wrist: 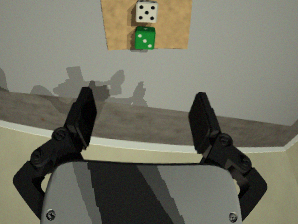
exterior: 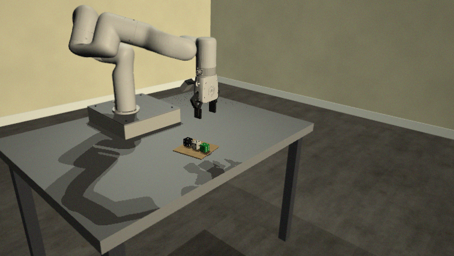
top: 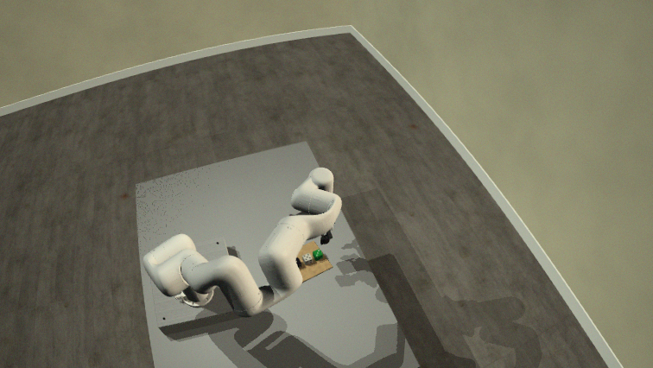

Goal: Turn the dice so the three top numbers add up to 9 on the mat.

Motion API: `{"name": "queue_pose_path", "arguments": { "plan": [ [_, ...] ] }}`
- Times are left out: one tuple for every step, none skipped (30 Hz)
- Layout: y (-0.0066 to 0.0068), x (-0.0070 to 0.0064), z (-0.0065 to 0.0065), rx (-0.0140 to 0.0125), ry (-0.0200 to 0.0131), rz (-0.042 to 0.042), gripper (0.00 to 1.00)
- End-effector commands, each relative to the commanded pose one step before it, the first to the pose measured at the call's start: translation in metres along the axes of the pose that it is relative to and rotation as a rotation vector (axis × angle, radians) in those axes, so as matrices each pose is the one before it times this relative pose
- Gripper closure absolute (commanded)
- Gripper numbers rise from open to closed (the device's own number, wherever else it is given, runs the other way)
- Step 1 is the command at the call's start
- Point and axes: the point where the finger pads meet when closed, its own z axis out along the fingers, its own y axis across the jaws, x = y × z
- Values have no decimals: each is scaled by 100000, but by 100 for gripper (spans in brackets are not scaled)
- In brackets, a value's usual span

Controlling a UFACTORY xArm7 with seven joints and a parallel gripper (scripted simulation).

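A tan mat (wrist: 113, 3) (exterior: 190, 152) (top: 321, 269) lies flat on the grey table. Three dice stand in a row on it, each flat. The black die (exterior: 187, 140) shows one pip on top; in the top view it is mostly hidden by the arm. The white die (wrist: 147, 11) (exterior: 196, 144) (top: 307, 257) shows five. The green die (wrist: 144, 38) (exterior: 205, 147) (top: 318, 254) shows three. My gripper (wrist: 143, 101) (exterior: 205, 112) (top: 326, 237) is open and empty. It hangs well above the table, above the green die's end of the mat, and touches nothing.
The arm's raised base block (exterior: 152, 119) stands on the table behind and left of the mat. The table's front edge (exterior: 254, 157) runs a short way beyond the green die's end of the mat.
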Motion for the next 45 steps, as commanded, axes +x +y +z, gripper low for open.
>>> {"name": "queue_pose_path", "arguments": {
  "plan": [
    [29, -89, -1765, -26, -426, -30, 0],
    [0, 0, -304, 0, 0, 1, 0],
    [0, 1, -250, -1, 0, -1, 0],
    [0, -1, -196, 1, 0, 1, 0],
    [0, 0, -143, 0, 0, 0, 0],
    [0, 0, -93, 0, 0, -1, 0],
    [0, 0, -52, 0, 0, 0, 0],
    [0, 0, -20, 0, 0, 0, 0],
    [0, 0, -3, 0, 0, 0, 0],
    [0, 0, 0, 0, 0, 0, 0],
    [0, 0, 0, 0, 0, 0, 0],
    [0, 0, 0, 0, 0, 0, 0],
    [0, 0, 0, 0, 0, 0, 0],
    [0, 0, 0, 0, 0, 0, 0],
    [0, 0, 0, 0, 0, 0, 0],
    [0, 0, 0, 0, 0, 0, 0],
    [0, 0, 0, 0, 0, 0, 0],
    [0, 0, 0, 0, 0, 0, 0],
    [0, 0, 0, 0, 0, 0, 0],
    [0, 0, 0, 0, 0, 0, 0],
    [0, 0, 0, 0, 0, 0, 0],
    [0, 0, 0, 0, 0, 0, 0],
    [0, 0, 0, 0, 0, 0, 0],
    [0, 0, 0, 0, 0, 0, 0],
    [0, 0, 0, 0, 0, 0, 0],
    [0, 0, 0, 0, 0, 0, 0],
    [0, 0, 0, 0, 0, 0, 0],
    [0, 0, 0, 0, 0, 0, 0],
    [0, 0, 0, 0, 0, 0, 0],
    [0, 0, 0, 0, 0, 0, 0],
    [0, 0, 0, 0, 0, 0, 0],
    [0, 0, 0, 0, 0, 0, 0],
    [0, 0, 0, 0, 0, 0, 0],
    [0, 0, 0, 0, 0, 0, 0],
    [0, 0, 0, 0, 0, 0, 0],
    [0, 0, 0, 0, 0, 0, 0],
    [0, 0, 0, 0, 0, 0, 0],
    [0, 0, 0, 0, 0, 0, 0],
    [0, 0, 0, 0, 0, 0, 0],
    [0, 0, 0, 0, 0, 0, 0],
    [0, 0, 0, 0, 0, 0, 0],
    [0, 0, 0, 0, 0, 0, 0],
    [0, 0, 0, 0, 0, 0, 0],
    [0, 0, 0, 0, 0, 0, 0],
    [0, 0, 0, 0, 0, 0, 0]
  ]
}}
